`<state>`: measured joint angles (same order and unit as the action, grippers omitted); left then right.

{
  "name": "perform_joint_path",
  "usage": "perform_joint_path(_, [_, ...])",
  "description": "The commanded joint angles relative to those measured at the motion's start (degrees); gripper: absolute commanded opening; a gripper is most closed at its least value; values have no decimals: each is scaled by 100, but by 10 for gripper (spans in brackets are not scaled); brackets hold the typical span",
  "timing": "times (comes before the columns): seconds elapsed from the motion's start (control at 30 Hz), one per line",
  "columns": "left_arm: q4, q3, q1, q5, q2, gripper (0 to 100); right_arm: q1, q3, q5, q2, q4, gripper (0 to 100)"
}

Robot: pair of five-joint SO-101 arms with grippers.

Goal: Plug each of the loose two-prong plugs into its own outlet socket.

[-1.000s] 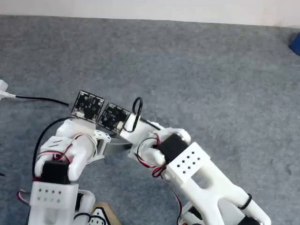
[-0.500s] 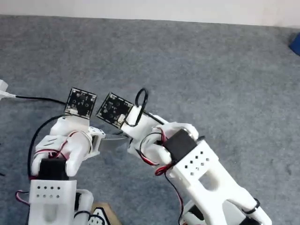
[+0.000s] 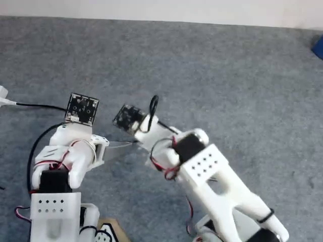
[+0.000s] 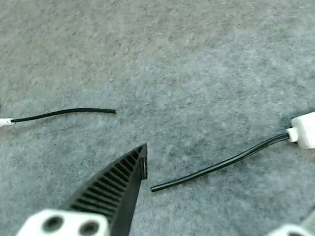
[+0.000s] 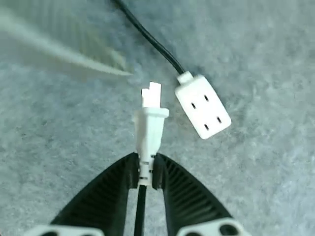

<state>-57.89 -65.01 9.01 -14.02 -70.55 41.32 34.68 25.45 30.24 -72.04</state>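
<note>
My right gripper (image 5: 145, 164) is shut on the cord end of a white two-prong plug (image 5: 149, 123), whose prongs point away from it. A white outlet socket (image 5: 203, 112) on a black cable (image 5: 147, 37) lies on the grey carpet just beside the prongs, apart from them. In the high view the right wrist (image 3: 146, 126) hangs over the carpet's middle left. My left gripper (image 3: 118, 149) sits beside it with jaws apart and nothing between them; one black finger (image 4: 118, 184) shows. Beyond it lies a short black cord (image 4: 216, 164) leading to a white piece (image 4: 305, 130), cut off by the view's edge.
Another black cable (image 3: 35, 106) runs left to a white end (image 3: 4, 96) at the table's left edge. A blue object (image 3: 319, 45) sits at the far right edge. A tan block (image 3: 108, 229) lies by the left arm's base. Grey carpet stretches to the back and right.
The two wrists have drawn apart: the left one swung left and away, the right one shifted slightly right and turned.
</note>
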Motion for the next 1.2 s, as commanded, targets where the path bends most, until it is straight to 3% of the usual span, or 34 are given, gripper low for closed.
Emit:
perform_joint_path(0.0, [-18,189,189,44,-66,507,-312,-295,-26,-303,-84,7])
perform_joint_path(0.47, [26,-409,233,53,-66,507,-338,-3829,-35,-2563,-2870,7])
perform_joint_path(0.67, [308,-418,233,220,-57,507,-330,-4277,-237,-3275,-2888,7])
perform_joint_path(0.83, [949,-453,180,545,-13,507,242,-4259,-281,-3284,-2897,7])
perform_joint_path(1.17, [976,-778,-382,545,-22,507,585,-4303,-633,-3284,-2888,7])
